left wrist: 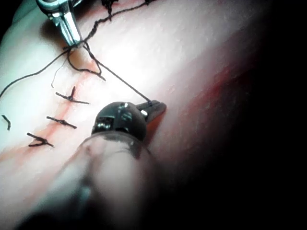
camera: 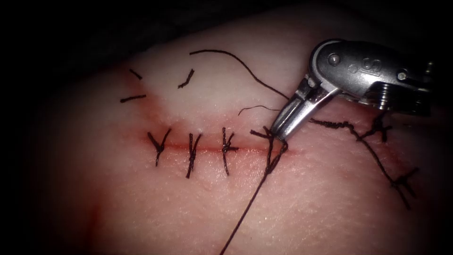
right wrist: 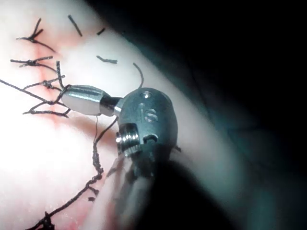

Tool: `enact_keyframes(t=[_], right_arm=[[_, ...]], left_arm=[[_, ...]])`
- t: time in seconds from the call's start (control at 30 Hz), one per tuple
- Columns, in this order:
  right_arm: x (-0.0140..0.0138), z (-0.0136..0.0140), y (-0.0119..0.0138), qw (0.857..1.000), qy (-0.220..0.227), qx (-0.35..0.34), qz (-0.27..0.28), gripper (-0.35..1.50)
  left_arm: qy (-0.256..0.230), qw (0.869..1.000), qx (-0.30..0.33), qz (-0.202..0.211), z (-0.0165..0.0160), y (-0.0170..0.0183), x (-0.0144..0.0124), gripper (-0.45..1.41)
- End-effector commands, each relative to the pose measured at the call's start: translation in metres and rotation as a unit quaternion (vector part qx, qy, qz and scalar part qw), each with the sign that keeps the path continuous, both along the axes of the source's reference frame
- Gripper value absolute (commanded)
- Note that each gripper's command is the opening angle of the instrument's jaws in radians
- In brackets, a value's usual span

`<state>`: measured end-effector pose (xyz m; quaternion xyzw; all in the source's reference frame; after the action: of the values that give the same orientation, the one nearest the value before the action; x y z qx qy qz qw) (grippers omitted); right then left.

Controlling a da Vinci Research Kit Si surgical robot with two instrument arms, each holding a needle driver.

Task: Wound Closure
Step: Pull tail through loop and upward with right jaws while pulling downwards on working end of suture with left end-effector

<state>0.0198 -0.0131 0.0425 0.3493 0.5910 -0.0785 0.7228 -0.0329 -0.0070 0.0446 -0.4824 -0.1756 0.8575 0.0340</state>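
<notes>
While the left tool (left wrist: pixel 156 106) pinches thread (camera: pixel 245 212), the right tool's (camera: pixel 278 132) closed jaws touch the knot (camera: pixel 270 137).

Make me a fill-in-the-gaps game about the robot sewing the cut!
Left of the right hand, ___ finished stitches cross the cut.
The left hand holds the ___.
The right hand is ___ on the strand at the fourth stitch.
Missing words: three, thread, shut.

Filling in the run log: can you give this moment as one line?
right gripper: shut on thread at fourth stitch on the cut | left gripper: shut on thread, pulled taut | needle: not located | tissue: three tied stitches
</notes>
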Motion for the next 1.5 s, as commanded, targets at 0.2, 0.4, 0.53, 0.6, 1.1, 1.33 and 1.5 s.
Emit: enact_keyframes(t=[0.2,0.4,0.53,0.6,1.1,1.33,1.5], right_arm=[[0.0006,0.001,0.0016,0.999,-0.02,-0.035,-0.018,-0.35],[0.0006,0.0009,0.002,0.999,-0.022,-0.044,-0.014,-0.35],[0.0006,0.0009,0.0019,0.999,-0.025,-0.047,-0.012,-0.35],[0.0005,0.0009,0.0021,0.998,-0.029,-0.052,-0.006,-0.35],[-0.0004,0.0027,0.0047,0.989,-0.085,-0.092,0.077,-0.35],[-0.0004,0.003,0.0041,0.988,-0.087,-0.098,0.082,-0.35],[-0.0006,0.0031,0.0048,0.985,-0.094,-0.107,0.095,-0.35]], left_arm=[[0.004,1.0,-0.006,0.013,-0.0019,-0.0017,0.0007,-0.45],[0.013,0.999,-0.011,0.034,-0.0023,-0.0047,0.0001,-0.45],[0.014,0.999,-0.008,0.05,-0.0025,-0.0057,0.0001,-0.45],[0.014,0.998,-0.006,0.054,-0.0026,-0.0058,0.0004,-0.45],[-0.032,0.988,0.041,0.145,-0.0022,-0.0099,0.0001,-0.45],[-0.055,0.978,0.08,0.186,-0.0008,-0.0112,-0.0007,-0.45],[-0.054,0.972,0.089,0.212,0.0002,-0.0121,-0.0007,-0.45]])
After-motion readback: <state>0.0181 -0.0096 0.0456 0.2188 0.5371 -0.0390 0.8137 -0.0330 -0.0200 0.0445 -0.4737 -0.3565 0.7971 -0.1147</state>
